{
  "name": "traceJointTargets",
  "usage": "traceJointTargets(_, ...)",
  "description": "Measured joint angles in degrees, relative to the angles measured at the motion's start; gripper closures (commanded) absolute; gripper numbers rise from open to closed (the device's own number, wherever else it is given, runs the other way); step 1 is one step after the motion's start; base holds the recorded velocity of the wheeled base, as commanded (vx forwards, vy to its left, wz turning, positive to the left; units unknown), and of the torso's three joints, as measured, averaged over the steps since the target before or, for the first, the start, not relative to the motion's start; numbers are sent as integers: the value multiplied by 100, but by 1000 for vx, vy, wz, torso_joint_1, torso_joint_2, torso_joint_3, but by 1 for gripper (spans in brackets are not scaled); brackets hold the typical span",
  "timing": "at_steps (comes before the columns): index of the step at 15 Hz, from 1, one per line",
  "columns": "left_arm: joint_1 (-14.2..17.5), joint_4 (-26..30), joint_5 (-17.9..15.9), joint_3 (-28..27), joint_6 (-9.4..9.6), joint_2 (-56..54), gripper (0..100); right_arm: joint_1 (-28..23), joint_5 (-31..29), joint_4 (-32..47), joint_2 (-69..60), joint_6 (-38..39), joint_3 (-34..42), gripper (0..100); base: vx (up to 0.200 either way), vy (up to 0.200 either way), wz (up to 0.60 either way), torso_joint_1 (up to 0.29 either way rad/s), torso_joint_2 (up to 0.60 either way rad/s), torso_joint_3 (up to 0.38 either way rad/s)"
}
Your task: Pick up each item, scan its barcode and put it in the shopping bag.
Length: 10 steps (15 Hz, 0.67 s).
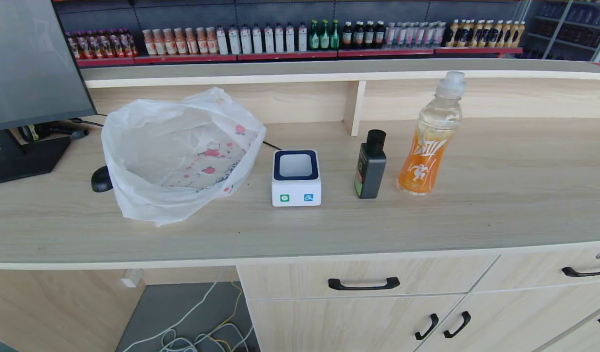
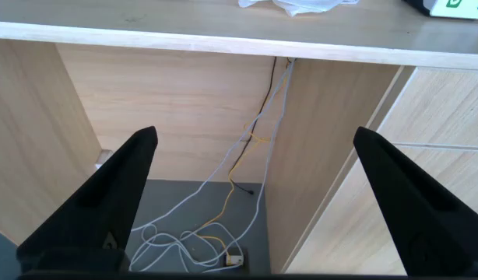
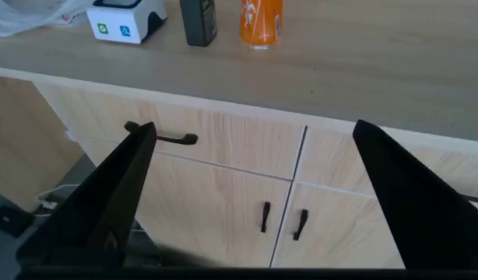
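A white plastic shopping bag (image 1: 175,151) stands open on the left of the wooden counter. Right of it sits a white box scanner (image 1: 296,178) with a dark-rimmed window on top. A small black bottle (image 1: 370,165) stands upright next to the scanner, and a taller orange drink bottle (image 1: 431,137) stands just right of that. My left gripper (image 2: 254,206) is held open higher than the counter edge, in front of the open bay with cables. My right gripper (image 3: 254,202) is open too, high in front of the counter, with the scanner (image 3: 124,19), black bottle (image 3: 198,21) and orange bottle (image 3: 260,22) beyond it.
A monitor (image 1: 33,63) on a black stand occupies the counter's far left, with a black mouse (image 1: 100,179) beside the bag. A raised wooden ledge (image 1: 329,73) with a divider runs along the back. Drawers and doors with black handles (image 1: 363,283) sit under the counter.
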Motion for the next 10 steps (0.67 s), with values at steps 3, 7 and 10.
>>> traceJointTargets(3, 0, 0, 0, 0, 0, 0, 0, 218, 77, -556, 1051, -692, -274, 0, 0, 0, 0, 0, 0, 0)
traceJointTargets(7, 5, 0, 0, 0, 0, 0, 0, 714, 91, -1396, 2462, -1085, -373, 0, 0, 0, 0, 0, 0, 0)
traceJointTargets(10, 0, 0, 0, 0, 2, 0, 0, 844, 89, -1920, 3287, -1207, -516, 0, 0, 0, 0, 0, 0, 0)
